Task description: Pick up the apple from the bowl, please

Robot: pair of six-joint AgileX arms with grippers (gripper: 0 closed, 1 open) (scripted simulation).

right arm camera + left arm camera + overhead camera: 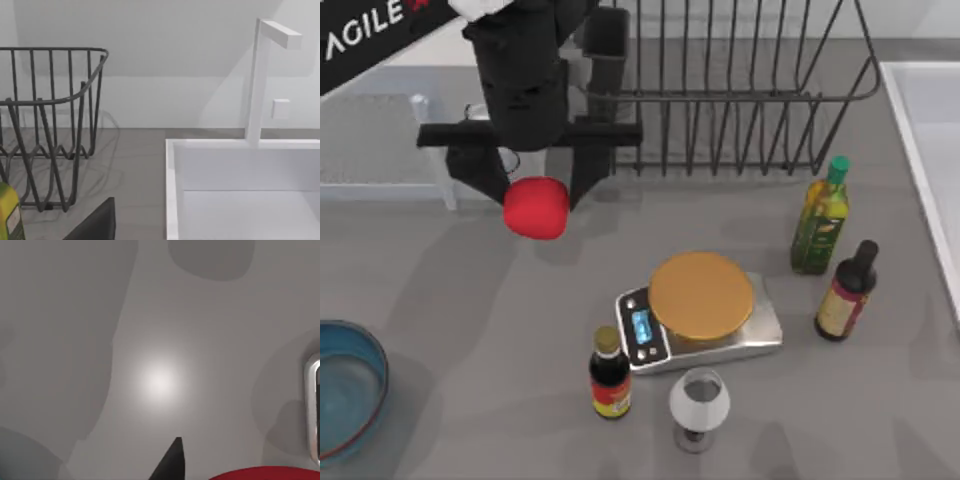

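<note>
Top view first: left gripper (pixel 536 195) high over the table's rear left, fingers clamped on the apple (pixel 536 208), just left of the wire rack (pixel 740 90). Well away at the front left edge sits the bowl (pixel 350 385), nothing inside. Left wrist view: apple (pixel 265 473) peeks red beside a dark fingertip (pixel 172 460), grey table (pixel 160 340) far below. Right wrist view: sink (pixel 250 190) and rack (pixel 50 125); whether the right gripper's fingers are apart cannot be told.

Left claw (pixel 535 190) hangs above the table's left-rear, fingers clamped.
</note>
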